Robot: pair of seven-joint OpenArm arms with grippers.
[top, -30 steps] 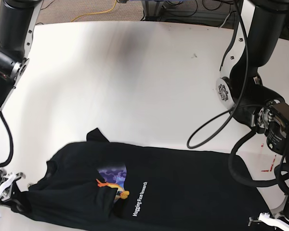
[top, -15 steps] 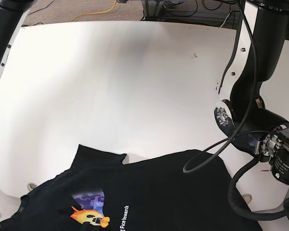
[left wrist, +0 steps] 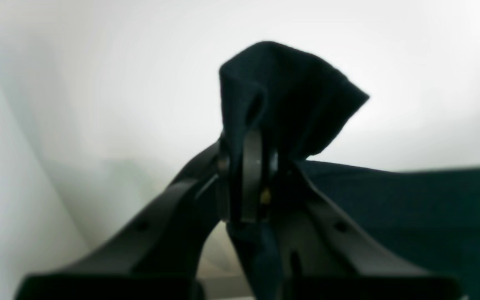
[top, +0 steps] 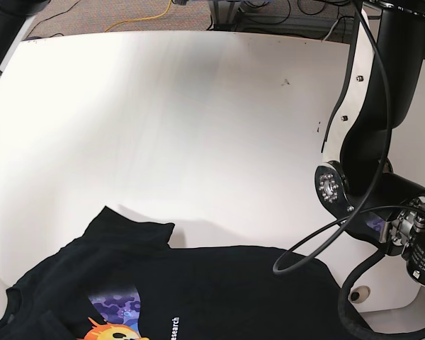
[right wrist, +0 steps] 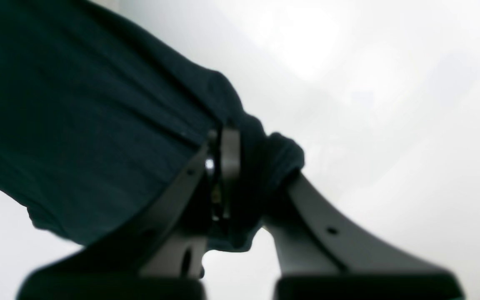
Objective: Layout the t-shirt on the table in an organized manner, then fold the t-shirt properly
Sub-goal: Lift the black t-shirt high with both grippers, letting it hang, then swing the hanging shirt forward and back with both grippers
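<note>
Two grippers pinch t-shirt (top: 198, 297) along lower frame of white table (top: 198, 120). Right gripper (right wrist: 240, 179) clamps bunched cloth; left gripper (left wrist: 261, 183) clamps folded corner. Risk: shallow bites slip under pull, shirt slides off near edge, print side wrinkles.

The glossy white table (top: 198, 106) stretches wide, its curved far edge meeting the floor beyond. At its near edge the black t-shirt (top: 219, 290) lies spread, print up. A round metal grommet (top: 359, 292) sits near the right corner.
</note>
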